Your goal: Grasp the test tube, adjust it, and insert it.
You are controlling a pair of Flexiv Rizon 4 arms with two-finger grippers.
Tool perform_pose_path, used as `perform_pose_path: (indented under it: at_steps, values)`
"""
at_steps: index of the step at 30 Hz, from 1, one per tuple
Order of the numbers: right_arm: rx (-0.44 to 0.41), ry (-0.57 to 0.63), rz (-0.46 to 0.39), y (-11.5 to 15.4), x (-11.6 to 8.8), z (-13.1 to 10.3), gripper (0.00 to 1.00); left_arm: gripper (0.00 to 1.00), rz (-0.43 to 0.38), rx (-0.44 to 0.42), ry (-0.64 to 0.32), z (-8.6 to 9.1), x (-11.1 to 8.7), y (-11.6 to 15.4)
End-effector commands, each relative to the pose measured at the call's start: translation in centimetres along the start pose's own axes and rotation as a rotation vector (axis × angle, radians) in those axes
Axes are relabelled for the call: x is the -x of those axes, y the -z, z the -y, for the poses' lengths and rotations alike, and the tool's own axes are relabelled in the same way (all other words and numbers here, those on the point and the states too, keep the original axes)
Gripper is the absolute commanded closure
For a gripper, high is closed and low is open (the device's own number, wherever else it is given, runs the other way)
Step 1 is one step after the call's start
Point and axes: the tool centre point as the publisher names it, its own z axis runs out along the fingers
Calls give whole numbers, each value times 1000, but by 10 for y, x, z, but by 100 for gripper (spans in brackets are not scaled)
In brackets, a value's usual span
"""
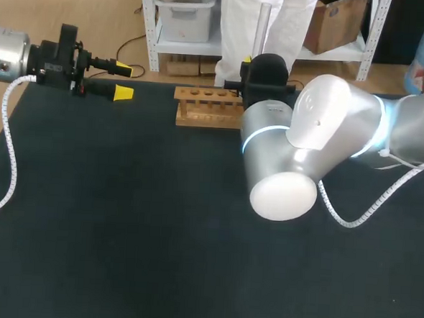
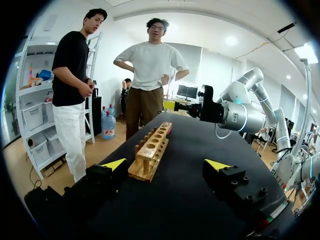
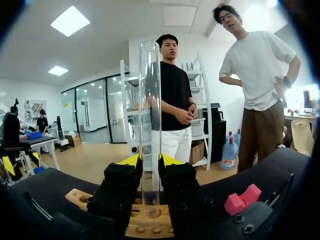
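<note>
A clear glass test tube (image 3: 150, 115) stands upright between the yellow-tipped fingers of my right gripper (image 3: 150, 162), which is shut on it. Its lower end hangs close over the holes of the wooden rack (image 3: 145, 222). From above, the tube (image 1: 262, 29) rises out of the right gripper (image 1: 257, 61) just behind the right end of the rack (image 1: 208, 106). My left gripper (image 1: 123, 81) hovers open at the table's far left, pointing along the rack (image 2: 152, 150). In its own view the left gripper (image 2: 165, 165) holds nothing.
The bulky elbow of my right arm (image 1: 298, 157) hangs over the middle of the dark table (image 1: 121, 233). A white cable (image 1: 11, 154) trails from the left arm along the table's left edge. The rack sits near the far edge.
</note>
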Motion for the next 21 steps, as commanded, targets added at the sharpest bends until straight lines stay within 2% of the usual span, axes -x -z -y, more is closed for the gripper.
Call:
perform_pose_path:
  at_steps: [1, 21]
  values:
    - [7, -2, 2, -6, -3, 2, 100, 0, 2, 0, -2, 0, -1, 0]
    - [2, -16, -19, -11, -18, 4, 100, 0, 2, 0, -2, 0, -1, 0]
